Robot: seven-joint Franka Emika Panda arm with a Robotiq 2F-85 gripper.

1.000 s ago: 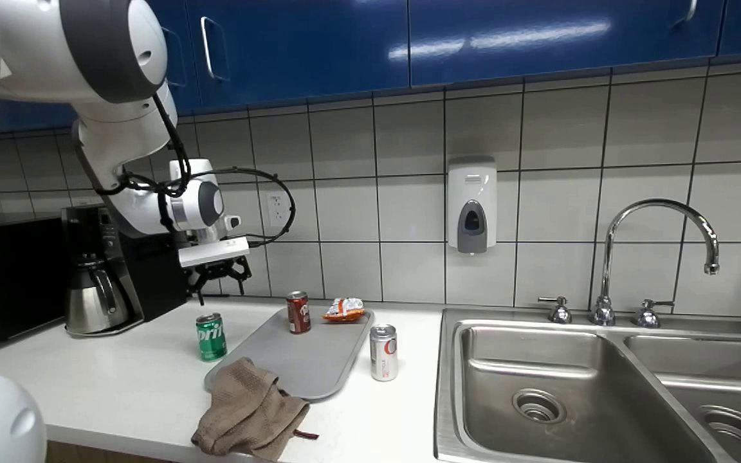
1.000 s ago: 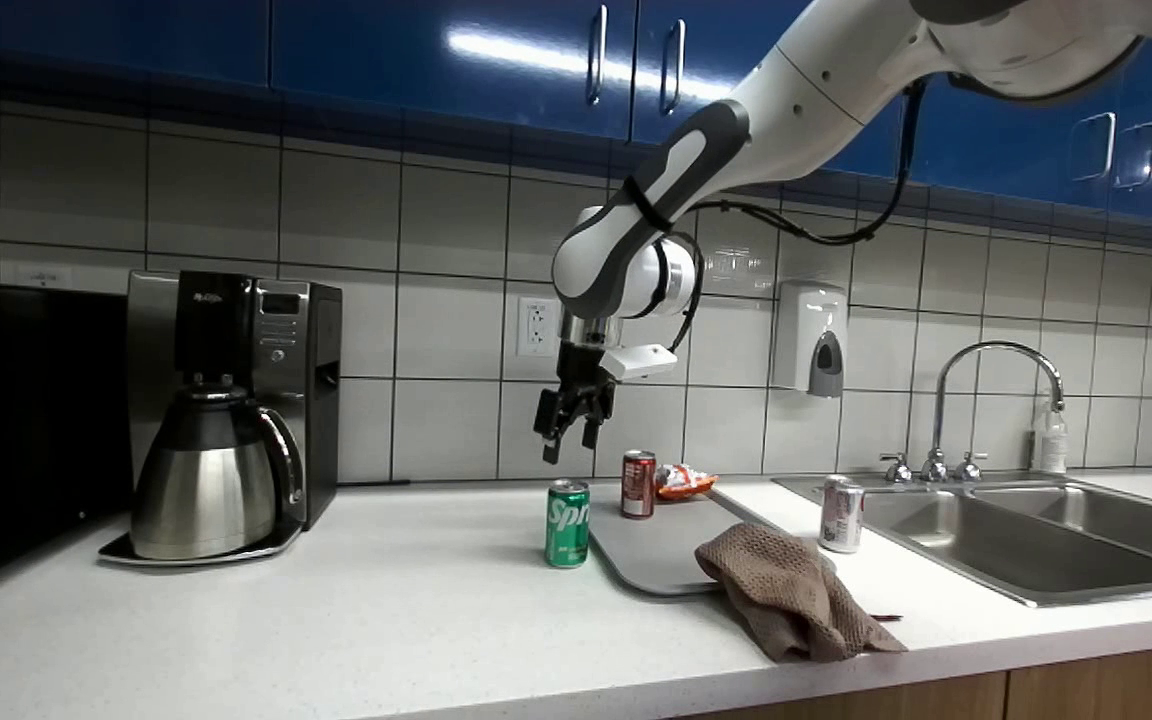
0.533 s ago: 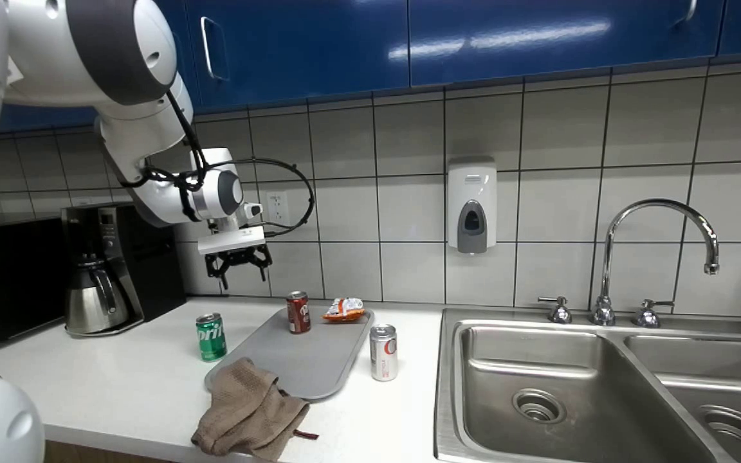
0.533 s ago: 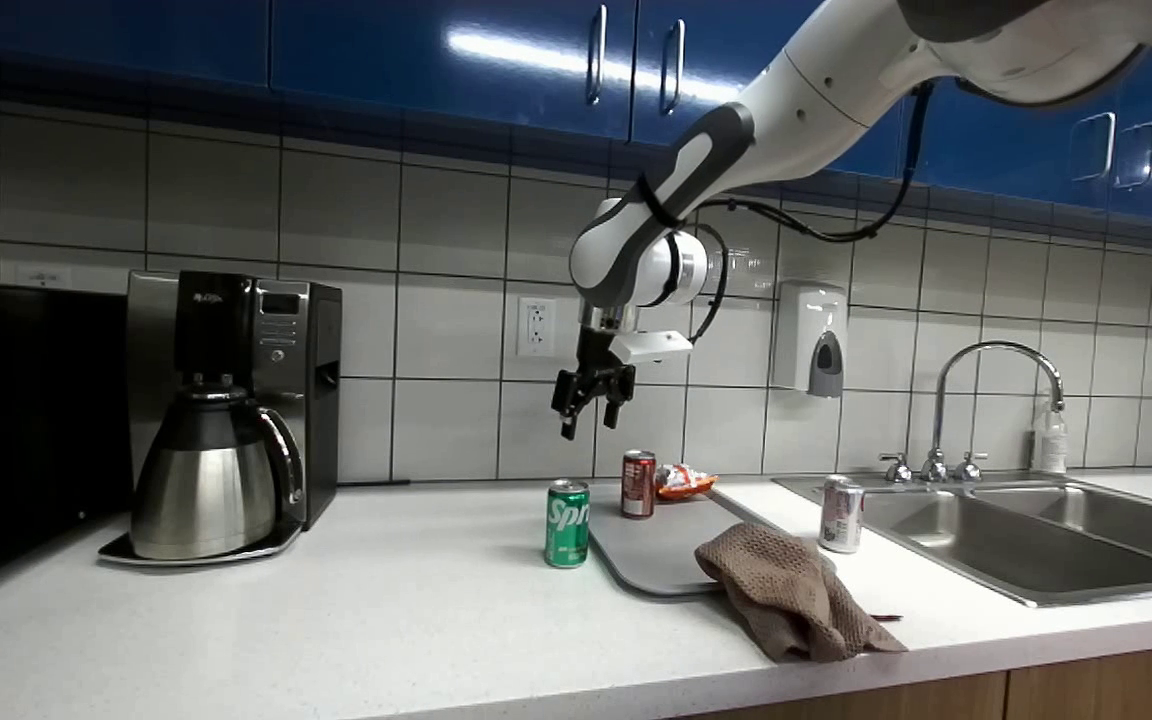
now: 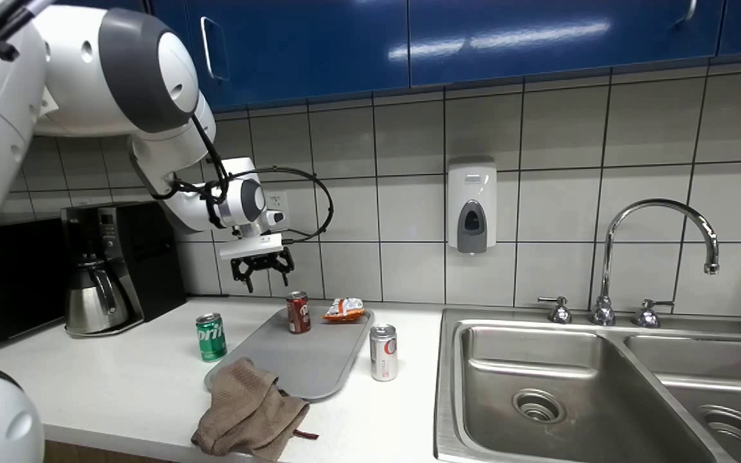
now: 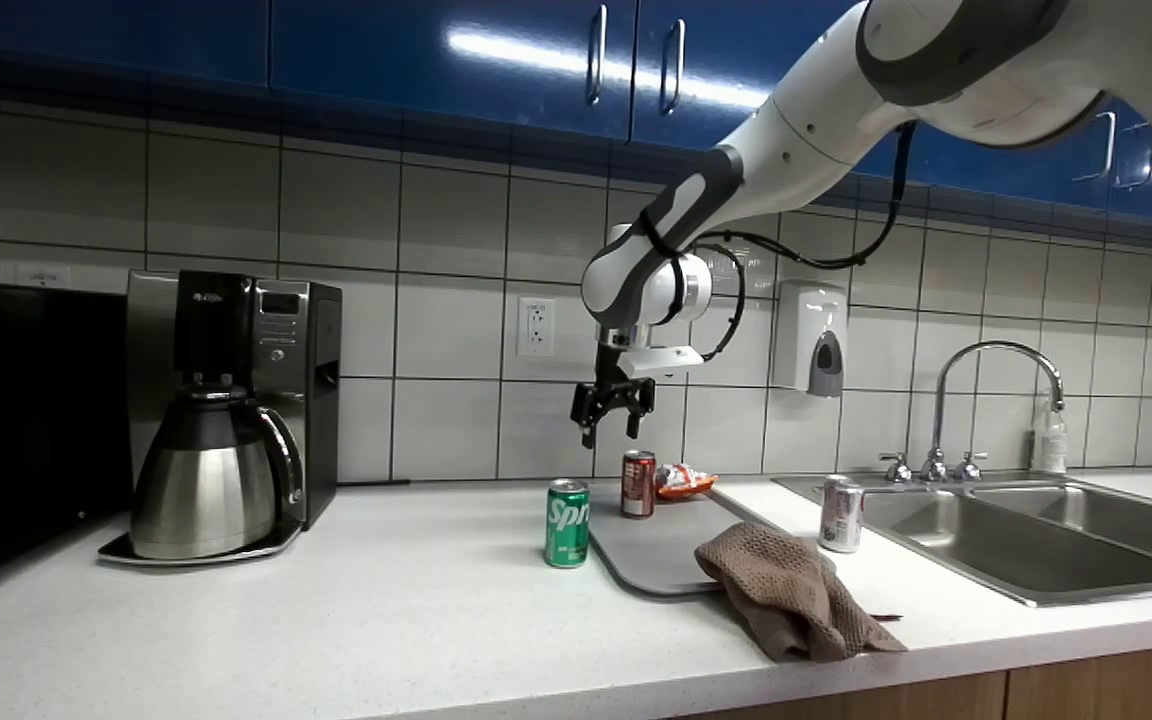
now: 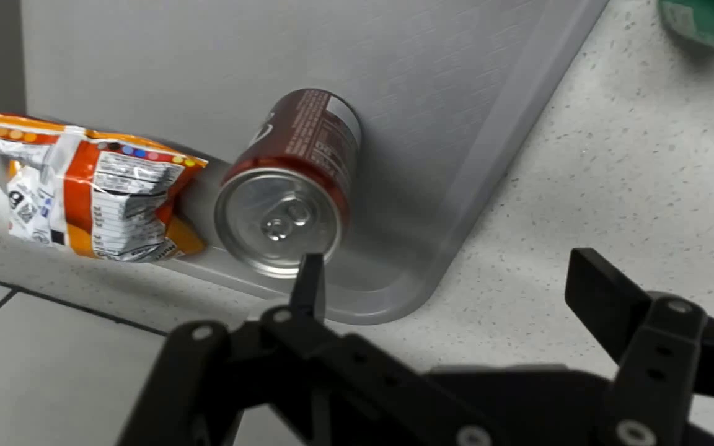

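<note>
My gripper [image 5: 267,284] is open and empty, pointing down above the back of the counter; it also shows in an exterior view [image 6: 611,435] and the wrist view [image 7: 448,255]. Nearest is a dark red soda can [image 5: 298,312], upright on a grey tray [image 5: 319,370]. In the wrist view the can [image 7: 307,148] lies up and left of the gap between the fingers, and one fingertip overlaps its top rim. An orange and white snack bag [image 7: 109,192] lies beside the can at the tray's back end. A green Sprite can [image 6: 566,525] stands beside the tray.
A silver can [image 5: 383,352] stands between tray and sink [image 5: 448,386]. A brown cloth [image 5: 248,411] drapes over the tray's front corner toward the counter edge. A coffee maker with steel carafe [image 6: 211,500] stands left. A tiled wall [image 5: 348,270] and blue cabinets [image 5: 306,51] bound the back.
The gripper has moved right, from near the green can's side toward above the red can. It rose at first, then dropped slightly. It stays open, and the objects have not moved.
</note>
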